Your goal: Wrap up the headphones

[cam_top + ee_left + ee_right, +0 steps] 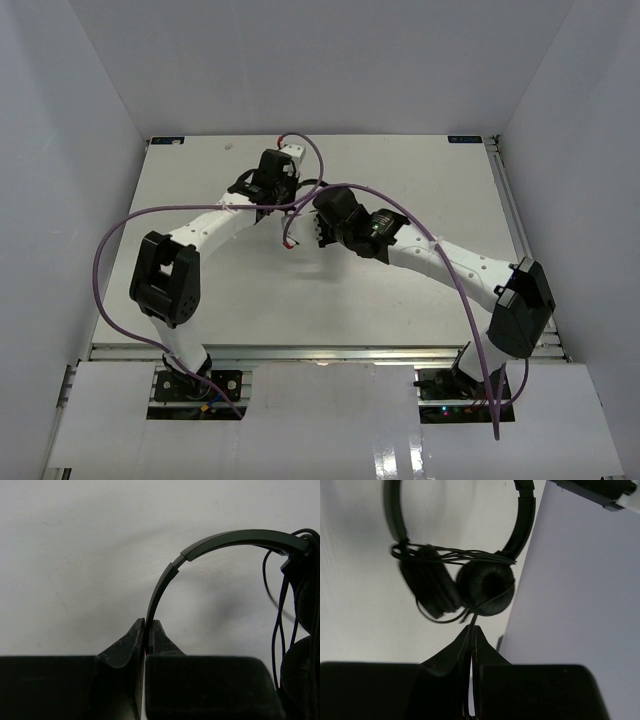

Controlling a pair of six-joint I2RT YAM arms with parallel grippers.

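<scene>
The black headphones [485, 587] hang between my two grippers above the white table. In the left wrist view my left gripper [146, 625] is shut on the lower end of the thin arched headband [225, 537]. The earcups [305, 600] and loops of cord [277, 630] show at the right edge. In the right wrist view my right gripper [472, 628] is shut on the thin cord just below the two earcups. Several turns of cord [455, 556] are wound across above the cups. From above, the headphones [303, 192] are mostly hidden between the left gripper [283, 195] and the right gripper [322, 213].
Purple arm cables [400, 215] arc over both arms. The red-tipped end of the right arm's cable is at the right gripper's white camera mount. The white table [420, 170] is enclosed by pale walls [60, 150]. A pale flat panel [580, 580] fills the right of the right wrist view.
</scene>
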